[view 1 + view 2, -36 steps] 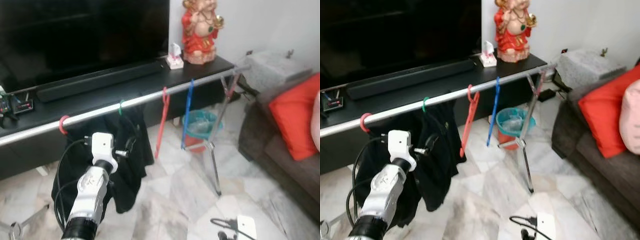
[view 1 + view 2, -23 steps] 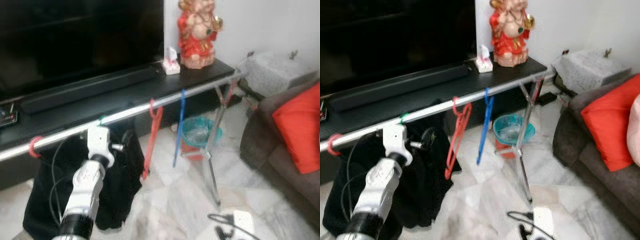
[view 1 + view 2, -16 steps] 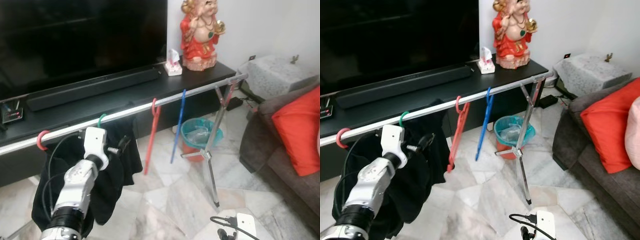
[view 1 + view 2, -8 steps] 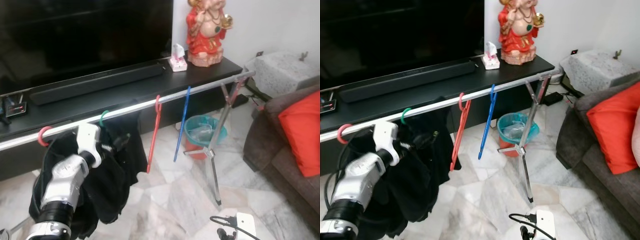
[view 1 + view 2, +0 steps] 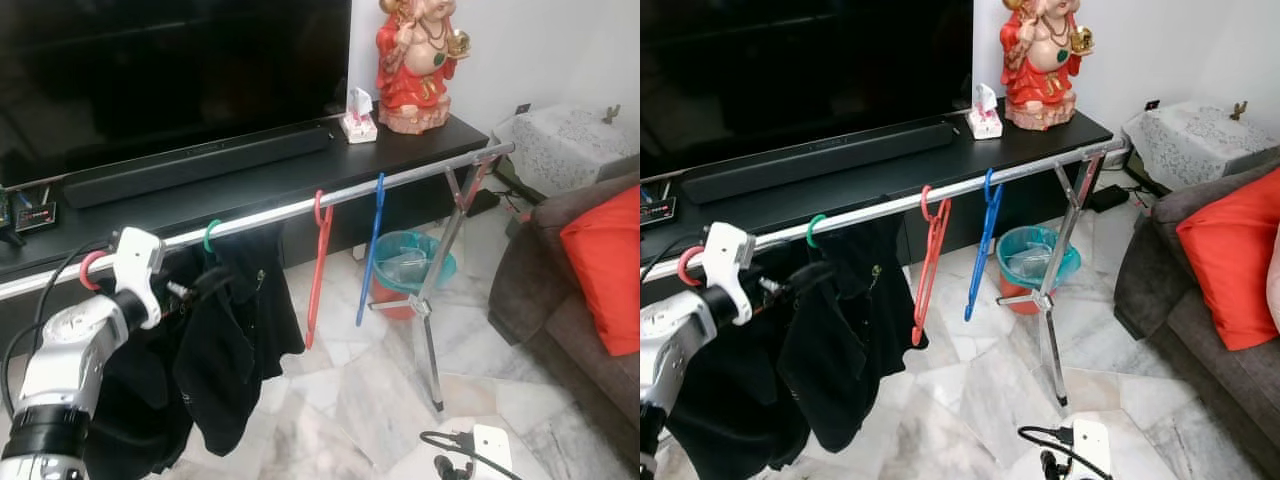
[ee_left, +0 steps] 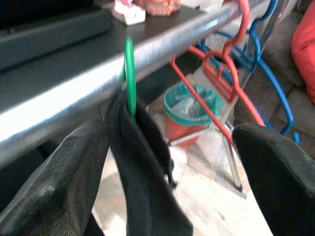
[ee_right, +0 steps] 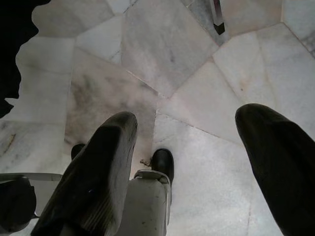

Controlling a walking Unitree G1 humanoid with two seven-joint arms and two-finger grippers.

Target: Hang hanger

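Observation:
A green hanger [image 5: 211, 236] hooks over the silver rail [image 5: 420, 172] and carries a black garment [image 5: 238, 345]. In the left wrist view its green hook [image 6: 129, 78] sits on the rail, and the garment [image 6: 142, 162] hangs between the two spread black fingers [image 6: 64, 182]. My left gripper [image 5: 203, 285] is open, just left of the garment and a little below the rail. Further right on the rail hang a red hanger [image 5: 317, 258] and a blue hanger [image 5: 372, 248]; a pink hook [image 5: 90, 269] sits left. My right gripper [image 7: 189, 147] is open, pointing down over the marble floor.
Behind the rail is a black TV bench [image 5: 300, 170] with a soundbar and a red statue [image 5: 418, 60]. A teal bin [image 5: 408, 262] stands under the rail by the rack's leg [image 5: 428, 340]. A sofa with a red cushion [image 5: 608, 260] is on the right. A white part of my right arm is above the floor.
My left arm has swung to the left and drawn back from the green hanger, which stays on the rail with the garment. The camera has shifted as well.

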